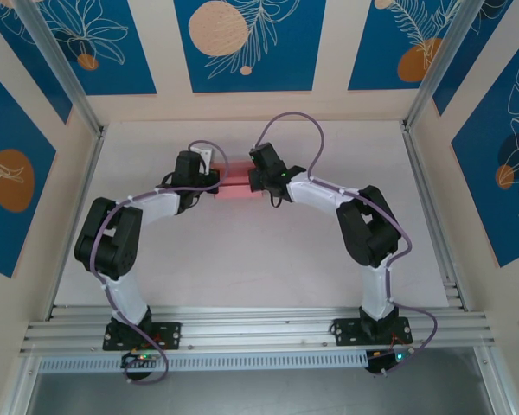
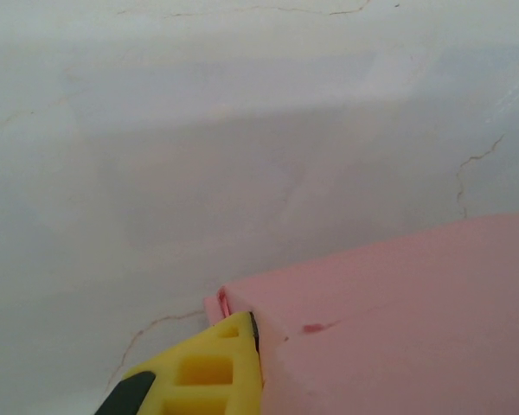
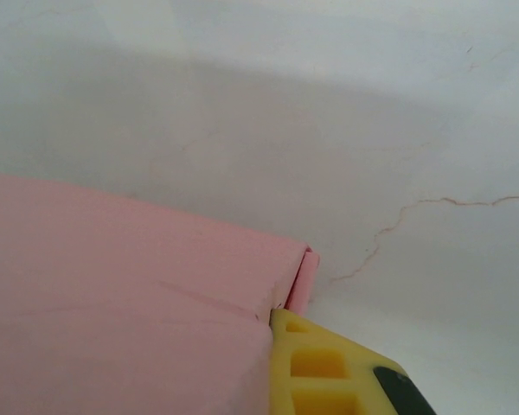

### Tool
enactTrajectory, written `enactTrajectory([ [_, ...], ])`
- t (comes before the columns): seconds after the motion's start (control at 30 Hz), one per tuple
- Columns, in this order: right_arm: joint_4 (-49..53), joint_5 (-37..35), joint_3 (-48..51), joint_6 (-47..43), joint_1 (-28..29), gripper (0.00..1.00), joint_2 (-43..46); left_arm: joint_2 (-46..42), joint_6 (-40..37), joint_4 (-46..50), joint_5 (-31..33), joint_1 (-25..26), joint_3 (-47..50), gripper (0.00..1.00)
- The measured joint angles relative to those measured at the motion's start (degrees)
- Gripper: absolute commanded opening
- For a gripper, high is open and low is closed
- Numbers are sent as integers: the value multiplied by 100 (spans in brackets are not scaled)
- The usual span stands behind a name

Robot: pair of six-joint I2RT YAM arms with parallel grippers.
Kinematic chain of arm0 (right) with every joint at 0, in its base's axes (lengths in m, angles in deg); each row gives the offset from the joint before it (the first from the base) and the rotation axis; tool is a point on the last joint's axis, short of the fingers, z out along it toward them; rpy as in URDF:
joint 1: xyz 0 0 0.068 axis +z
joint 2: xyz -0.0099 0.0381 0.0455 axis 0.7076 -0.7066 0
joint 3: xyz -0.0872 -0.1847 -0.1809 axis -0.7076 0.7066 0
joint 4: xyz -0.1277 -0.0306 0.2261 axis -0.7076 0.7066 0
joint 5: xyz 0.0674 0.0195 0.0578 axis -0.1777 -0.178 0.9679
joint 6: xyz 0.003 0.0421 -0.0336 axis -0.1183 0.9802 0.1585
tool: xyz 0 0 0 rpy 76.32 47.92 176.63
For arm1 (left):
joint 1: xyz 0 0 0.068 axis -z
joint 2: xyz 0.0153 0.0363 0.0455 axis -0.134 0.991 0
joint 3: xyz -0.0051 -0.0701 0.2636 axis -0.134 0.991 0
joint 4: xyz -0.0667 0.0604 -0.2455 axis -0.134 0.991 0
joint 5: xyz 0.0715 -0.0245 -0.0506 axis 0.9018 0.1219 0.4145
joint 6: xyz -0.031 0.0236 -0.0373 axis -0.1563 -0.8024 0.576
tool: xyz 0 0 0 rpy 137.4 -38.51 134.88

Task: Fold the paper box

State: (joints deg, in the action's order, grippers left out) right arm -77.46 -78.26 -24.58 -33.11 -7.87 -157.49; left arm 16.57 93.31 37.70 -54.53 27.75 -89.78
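Paper box point(image 1: 235, 186) sits mid-table point(image 1: 259, 259), far side, pinned between both arms. Left gripper point(image 1: 209, 175) is closed narrow, pinching the box's left edge; yellow finger point(image 2: 209, 370) is against pink card. Right gripper point(image 1: 258, 179) is the same, clamped on the right edge, with its finger point(image 3: 322, 373) touching the card.

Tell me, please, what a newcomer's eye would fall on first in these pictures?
The pink thin-card paper box stands out at the far middle of the white table, pinched at its ends between the left gripper and right gripper. Each wrist camera shows a bright yellow finger pressed against a folded pink corner.
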Motion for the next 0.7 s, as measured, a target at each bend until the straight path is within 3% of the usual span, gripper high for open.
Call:
enactTrajectory([
  [0.13, 26, -61, -101, 20, 9, 0, -63, 0, 4, -17, 74, 9, 9, 6],
  [0.2, -39, -111, -26, 20, 26, 0, -55, -2, 9, -31, 96, 26, 24, 17],
  [0.33, -682, -188, 616, -7, 57, 0, 105, -107, -24, -28, 15, 107, 195, 19],
  [0.47, -1351, -225, 1300, -61, 133, 0, 400, -446, -13, -72, -225, 179, 656, 29],
  [0.57, -1775, -291, 1690, -111, 238, 0, 533, -693, 17, -190, -380, 225, 1056, 40],
  [0.7, -2210, -468, 1961, -166, 389, 0, 566, -935, 157, -494, -605, 260, 1488, 62],
])
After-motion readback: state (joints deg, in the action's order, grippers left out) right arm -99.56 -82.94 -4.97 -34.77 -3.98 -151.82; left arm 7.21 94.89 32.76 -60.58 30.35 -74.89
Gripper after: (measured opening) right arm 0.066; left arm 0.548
